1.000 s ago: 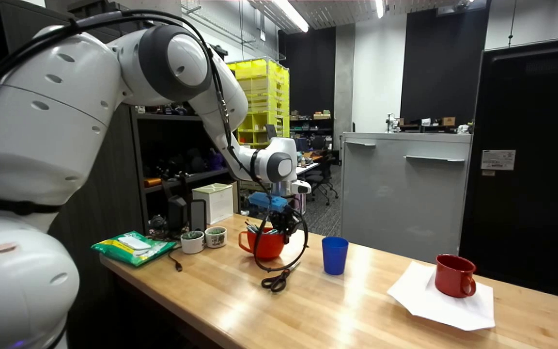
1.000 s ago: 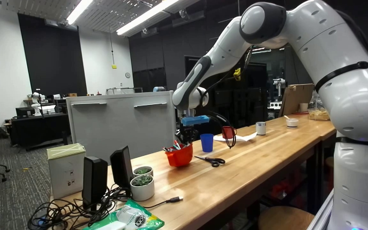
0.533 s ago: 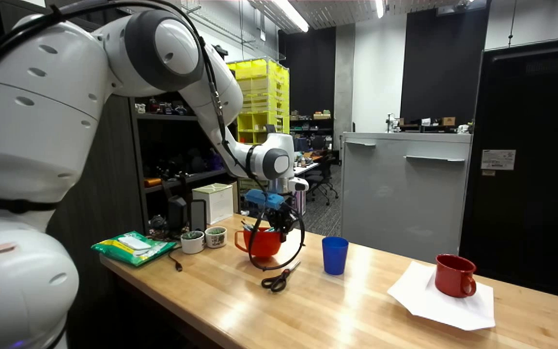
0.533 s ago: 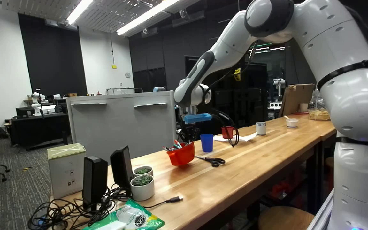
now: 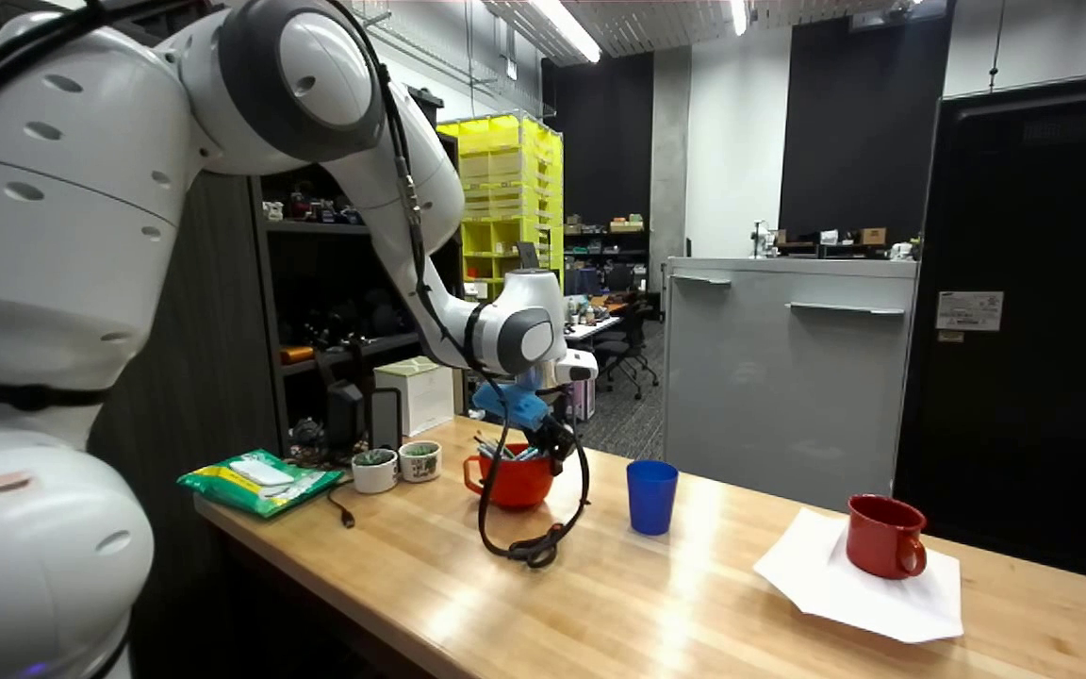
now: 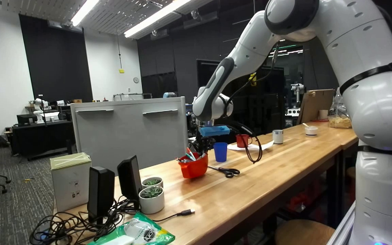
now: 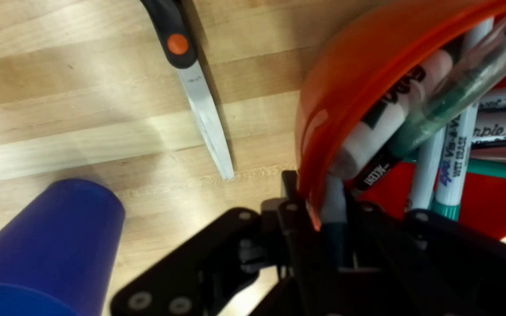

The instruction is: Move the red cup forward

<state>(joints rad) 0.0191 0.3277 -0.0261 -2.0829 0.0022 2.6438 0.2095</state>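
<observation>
The red cup (image 5: pixel 519 486) stands on the wooden table, full of markers and pens; it also shows in an exterior view (image 6: pixel 195 168). In the wrist view the red cup (image 7: pixel 345 57) fills the upper right. My gripper (image 7: pixel 319 202) has one finger outside the cup's wall and one inside. The jaws are closed around the rim, with a marker (image 7: pixel 334 202) caught beside the wall. The inner fingertip is hidden among the markers. In an exterior view the tilted gripper (image 5: pixel 554 457) is at the cup's side away from its handle.
A blue cup (image 5: pixel 651 500) and scissors (image 6: pixel 228 172) lie close to the red cup. A darker red mug (image 5: pixel 885 536) stands on white paper (image 5: pixel 859 604). Two potted plants (image 6: pixel 151 197), speakers (image 6: pixel 100 194) and a green packet (image 5: pixel 260 483) are at the table's other end.
The arm has drawn back slightly and the gripper has tilted. The red cup shifted a little with it; it looked tipped half a second ago and stands more level now.
</observation>
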